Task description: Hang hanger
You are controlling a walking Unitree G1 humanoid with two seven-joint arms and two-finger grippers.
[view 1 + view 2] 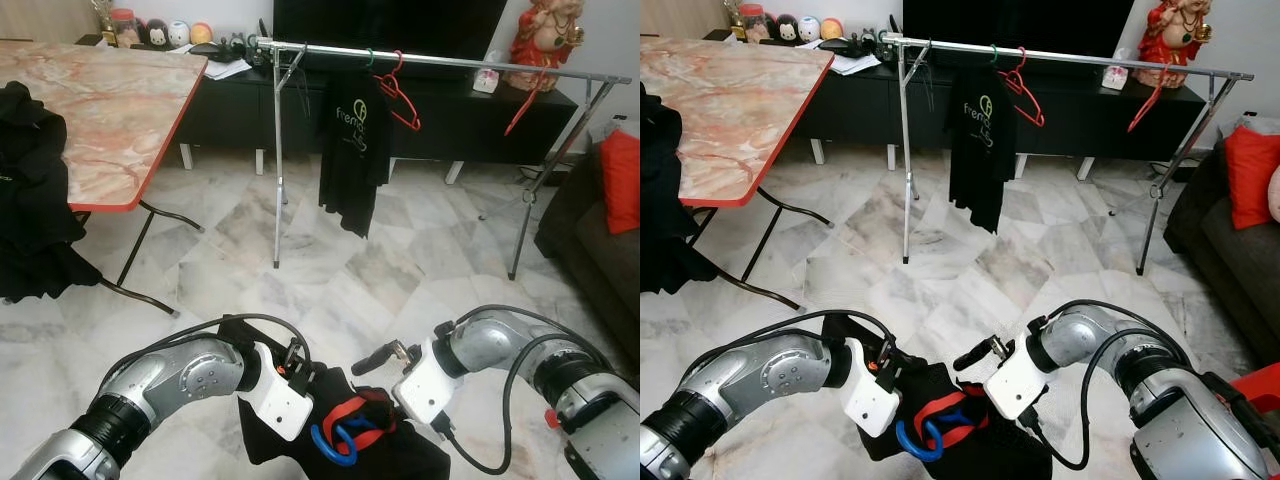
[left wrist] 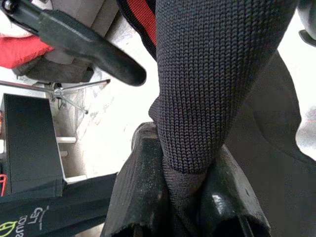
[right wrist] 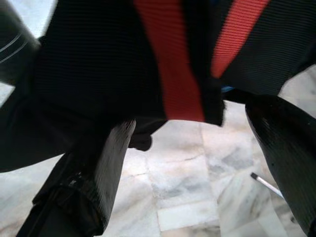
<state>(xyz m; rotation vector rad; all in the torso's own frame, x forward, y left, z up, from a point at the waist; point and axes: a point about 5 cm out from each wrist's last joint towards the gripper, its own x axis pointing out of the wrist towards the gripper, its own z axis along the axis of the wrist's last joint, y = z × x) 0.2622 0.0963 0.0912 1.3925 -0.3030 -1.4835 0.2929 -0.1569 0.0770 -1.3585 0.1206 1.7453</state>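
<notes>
I hold a black garment [image 1: 402,452] with red trim on a blue hanger [image 1: 335,441] low in front of me, above the floor. My left gripper [image 1: 305,372] is shut on a fold of the black fabric [image 2: 212,74], pinched between its fingers [image 2: 143,197]. My right gripper [image 1: 378,380] stands open at the garment's red-trimmed edge [image 3: 168,59], with its fingers [image 3: 98,182] wide apart below the cloth. Ahead stands a silver clothes rack [image 1: 450,62] holding a black T-shirt [image 1: 352,150] and a red hanger [image 1: 402,100].
A marble table with a red edge [image 1: 100,110] stands at the left, and dark clothes [image 1: 30,200] are draped over its near side. A dark sofa [image 1: 590,235] with a red cushion [image 1: 622,180] is at the right. Marble floor [image 1: 400,270] lies between me and the rack.
</notes>
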